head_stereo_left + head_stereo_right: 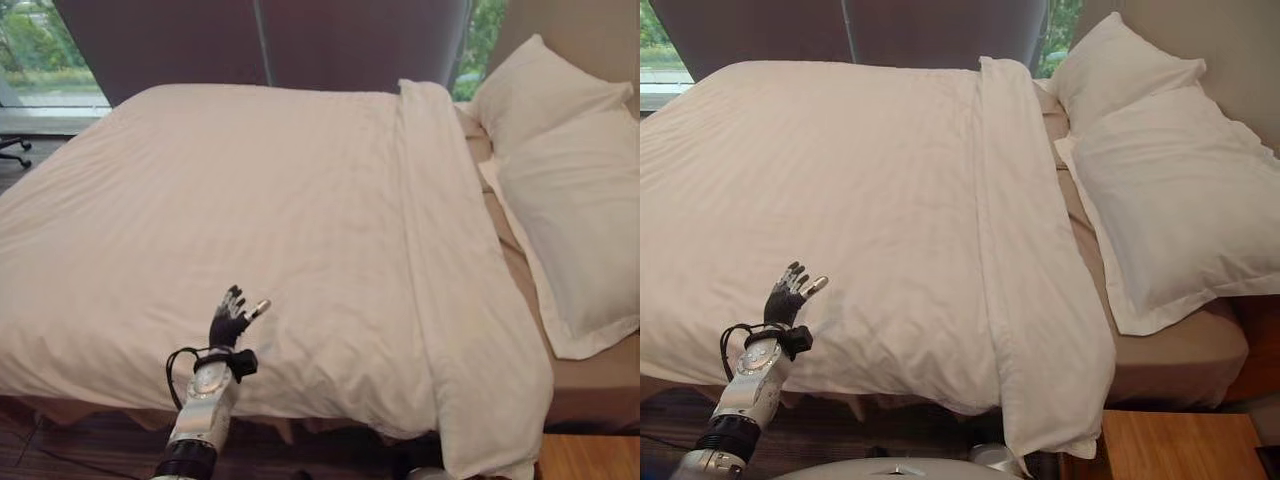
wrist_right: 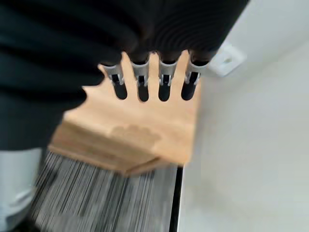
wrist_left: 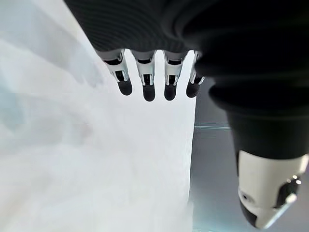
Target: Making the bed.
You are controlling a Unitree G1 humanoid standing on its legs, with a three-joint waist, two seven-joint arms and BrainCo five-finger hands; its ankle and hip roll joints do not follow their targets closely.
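A white duvet (image 1: 250,200) lies spread flat over the bed, its top edge turned back in a long band (image 1: 440,260) just short of the pillows. Two white pillows (image 1: 570,210) rest at the head on the right, on the tan sheet (image 1: 590,385). My left hand (image 1: 228,325) is raised over the duvet's near edge, fingers spread and straight, holding nothing. In the left wrist view its fingers (image 3: 145,87) hang above the white cloth. My right hand's fingers (image 2: 152,87) are straight and empty over a wooden nightstand (image 2: 145,130).
The nightstand (image 1: 1180,445) stands by the bed's near right corner, next to a white wall with a socket (image 2: 226,59). A dark curtain (image 1: 260,40) and windows run behind the bed. A chair base (image 1: 12,150) shows far left. Striped carpet (image 2: 96,193) covers the floor.
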